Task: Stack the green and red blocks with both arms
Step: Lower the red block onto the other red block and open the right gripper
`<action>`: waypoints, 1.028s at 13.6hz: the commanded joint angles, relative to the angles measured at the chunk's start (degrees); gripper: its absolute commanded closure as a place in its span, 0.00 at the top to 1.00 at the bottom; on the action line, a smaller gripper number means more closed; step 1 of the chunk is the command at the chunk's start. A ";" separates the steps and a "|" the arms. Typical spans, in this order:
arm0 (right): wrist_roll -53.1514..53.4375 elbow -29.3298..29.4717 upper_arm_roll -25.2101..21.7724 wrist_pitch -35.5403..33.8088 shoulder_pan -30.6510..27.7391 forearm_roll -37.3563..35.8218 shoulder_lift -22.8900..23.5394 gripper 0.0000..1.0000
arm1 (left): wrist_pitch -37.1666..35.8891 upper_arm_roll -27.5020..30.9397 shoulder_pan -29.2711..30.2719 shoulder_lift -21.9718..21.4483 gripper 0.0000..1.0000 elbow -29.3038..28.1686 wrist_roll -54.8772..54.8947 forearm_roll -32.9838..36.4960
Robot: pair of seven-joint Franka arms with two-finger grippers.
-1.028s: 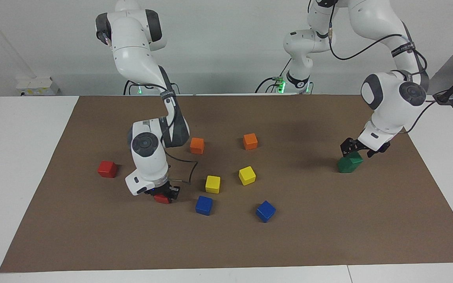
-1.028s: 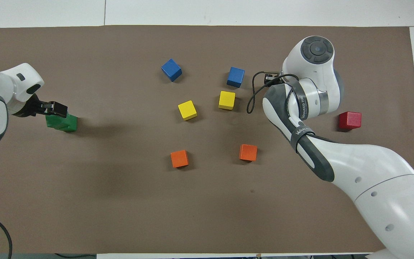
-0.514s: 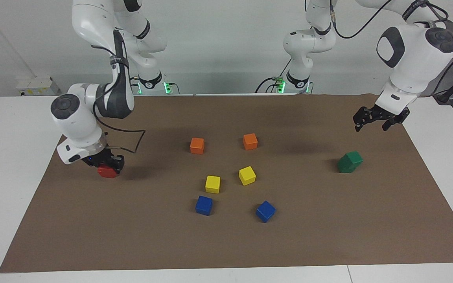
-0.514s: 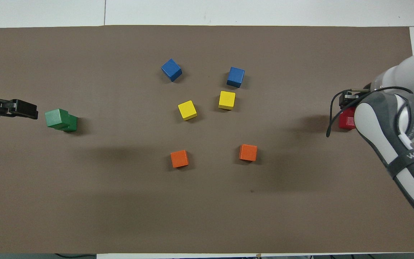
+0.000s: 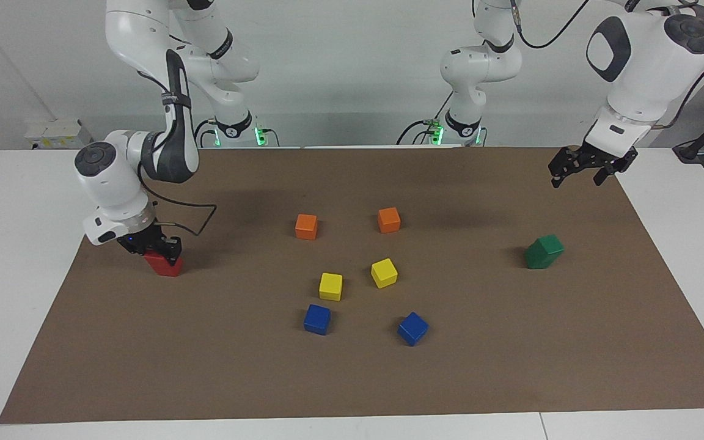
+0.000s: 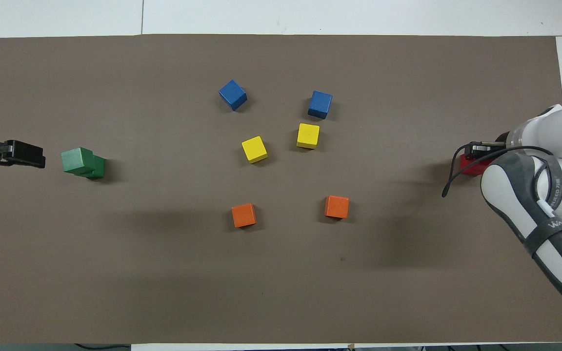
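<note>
At right arm's end of table [image 5: 388,391], right tool [image 5: 155,245] clamped on red stack [image 5: 164,264]. Left tool [image 5: 590,166] raised, fingers apart, near skewed green stack [image 5: 543,251].

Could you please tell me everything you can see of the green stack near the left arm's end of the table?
The green stack is two glossy dark green cubes, one on the other, standing on the brown mat toward the left arm's end. The upper cube sits skewed, overhanging the lower cube on one side, so the pile looks crooked. Nothing else touches it: the left gripper hangs open in the air, apart from it.
</note>
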 commanded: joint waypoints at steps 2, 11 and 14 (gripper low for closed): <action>-0.88 -1.01 0.46 1.01 -0.71 0.85 -0.36 0.00 | 1.28 0.65 -0.94 -0.49 1.00 -0.73 -0.77 -0.84; -1.85 9.33 0.46 -19.41 -0.10 1.29 -3.34 1.00 | 0.05 0.47 -1.47 -1.02 1.00 -0.03 -0.77 -0.84; -2.11 13.40 0.63 -29.29 2.80 1.20 -9.21 1.00 | -4.15 -0.14 -1.03 -0.49 1.00 5.23 -0.77 -0.84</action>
